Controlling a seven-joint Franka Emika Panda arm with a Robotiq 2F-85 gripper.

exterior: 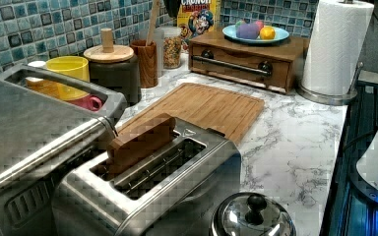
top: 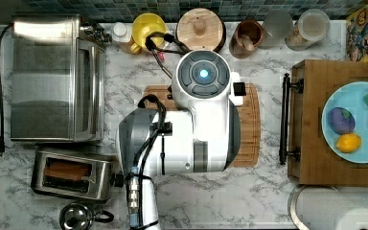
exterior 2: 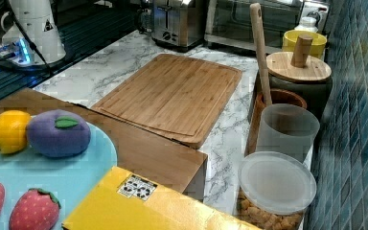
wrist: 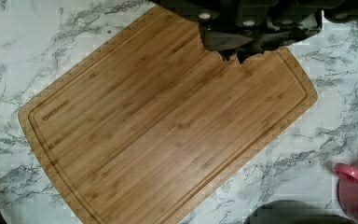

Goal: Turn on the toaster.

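toaster (top: 72,175): small shiny steel pop-up sitting on the marble desk (top: 220,191) at the top view's lower left; a brown slice (exterior: 140,140) stands up out of one slot; looks rigid and heavy enough to stay put, I'd guess

lever knob (top: 119,180): black, on the toaster's end toward the arm in the top view; that's the bit to press down, small and probably slick, so push from straight above

toaster oven (top: 52,79): big boxy one just beside it

cutting board (wrist: 168,116): bamboo, bare, right under the gripper (wrist: 235,53)

fingers: dark tips look close together with nothing between them

kettle lid (exterior: 253,219): near the toaster's lever end
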